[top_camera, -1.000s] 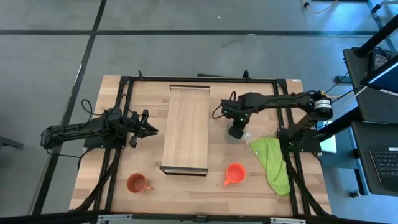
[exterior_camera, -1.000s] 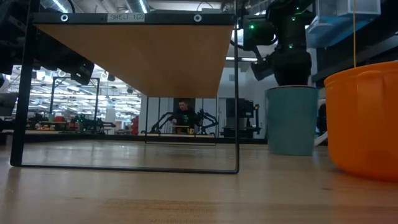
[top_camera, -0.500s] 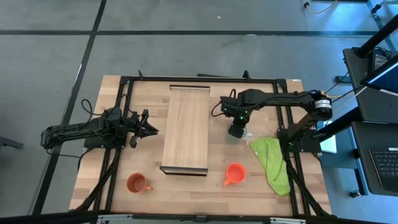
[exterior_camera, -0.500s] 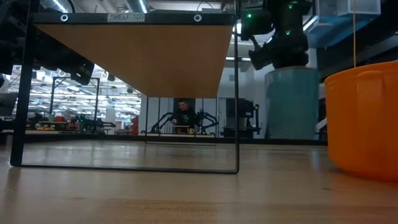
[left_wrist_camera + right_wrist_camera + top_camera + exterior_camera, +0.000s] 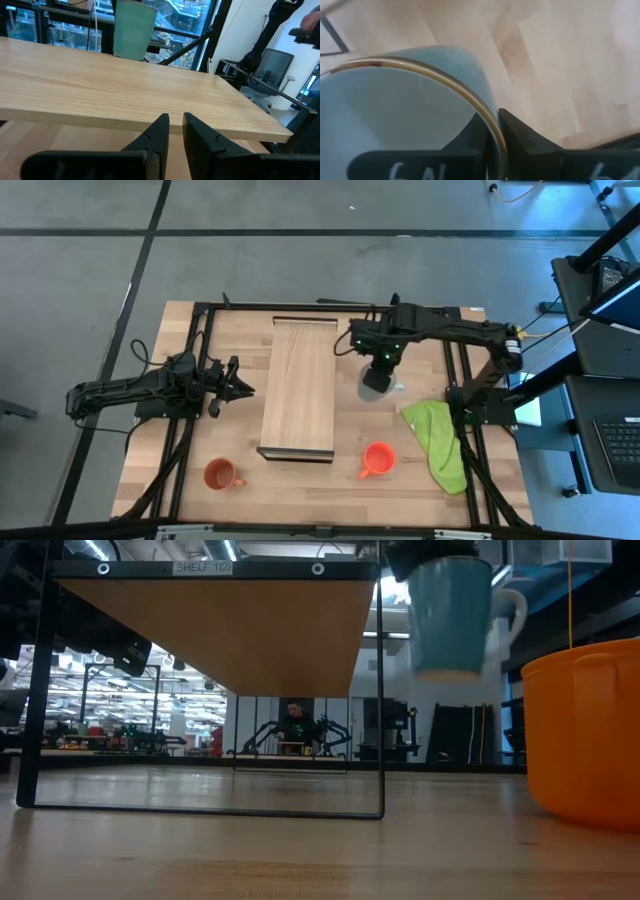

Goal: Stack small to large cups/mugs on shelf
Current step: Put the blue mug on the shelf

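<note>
My right gripper (image 5: 379, 366) is shut on the pale grey-green mug (image 5: 374, 383), which hangs in the air just right of the shelf (image 5: 300, 385). The mug also shows in the low view (image 5: 450, 612) and in the left wrist view (image 5: 132, 27). The bright orange-red mug (image 5: 378, 459) stands on its base near the table's front edge. The brownish-orange mug (image 5: 220, 474) stands at the front left. My left gripper (image 5: 243, 388) is shut and empty, left of the shelf. My right gripper holds the mug by its rim wall (image 5: 491, 131), one finger inside the mug and one outside. The fingers come from above, pointing down. The mug hangs upright, lifted clear of the table, with its handle (image 5: 510, 610) to one side.
A green cloth (image 5: 440, 436) lies on the table at the right, near the right arm's base. The shelf stands on a thin black frame (image 5: 381, 690). A person shows far off in the room behind the table (image 5: 294, 725).
My right gripper has risen with the grey-green mug and gone a little toward the table's far edge. The mug stood on the table a second ago. It now hangs upright, well clear of the table.
</note>
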